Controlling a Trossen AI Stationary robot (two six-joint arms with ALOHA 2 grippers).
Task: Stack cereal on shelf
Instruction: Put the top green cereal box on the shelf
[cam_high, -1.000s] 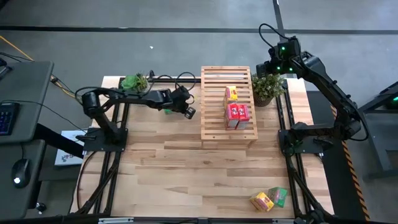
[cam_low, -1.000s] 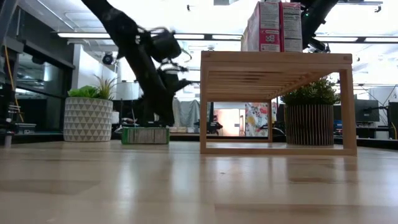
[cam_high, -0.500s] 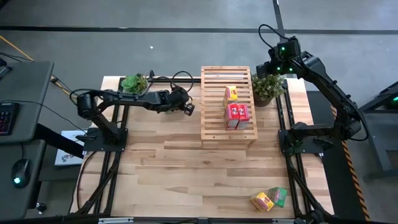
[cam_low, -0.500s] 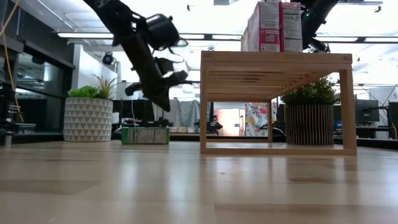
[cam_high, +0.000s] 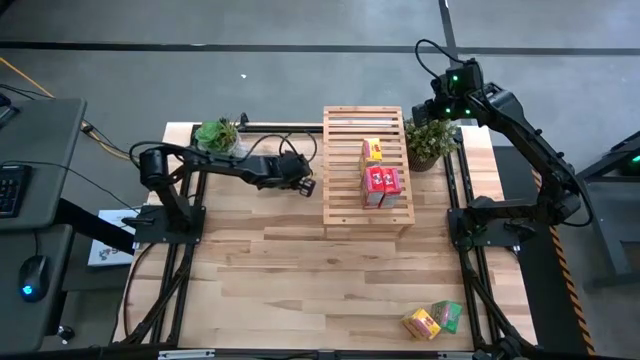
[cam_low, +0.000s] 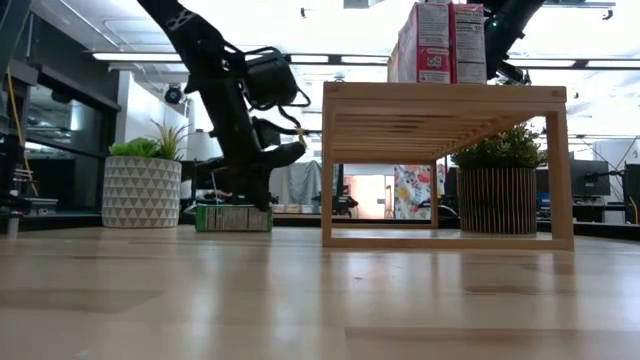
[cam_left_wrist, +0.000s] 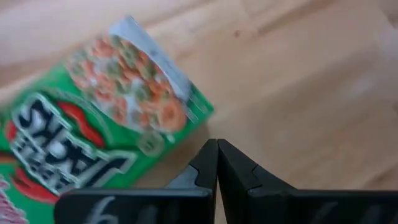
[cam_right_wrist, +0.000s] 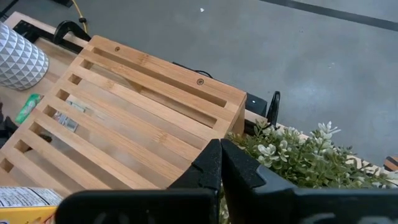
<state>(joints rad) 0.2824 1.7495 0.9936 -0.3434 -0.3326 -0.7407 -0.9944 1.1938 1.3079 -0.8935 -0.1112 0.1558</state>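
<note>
The left pincer (cam_left_wrist: 217, 163), fingers pressed together and empty beside the flat green cardboard cereal box (cam_left_wrist: 93, 134), should widen before straddling it

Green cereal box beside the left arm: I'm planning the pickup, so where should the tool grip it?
The green cereal box lies flat on the table. Probably best to come straight down and pinch its two long edges, since the broad face points up and gives the left tool nothing to squeeze.
</note>
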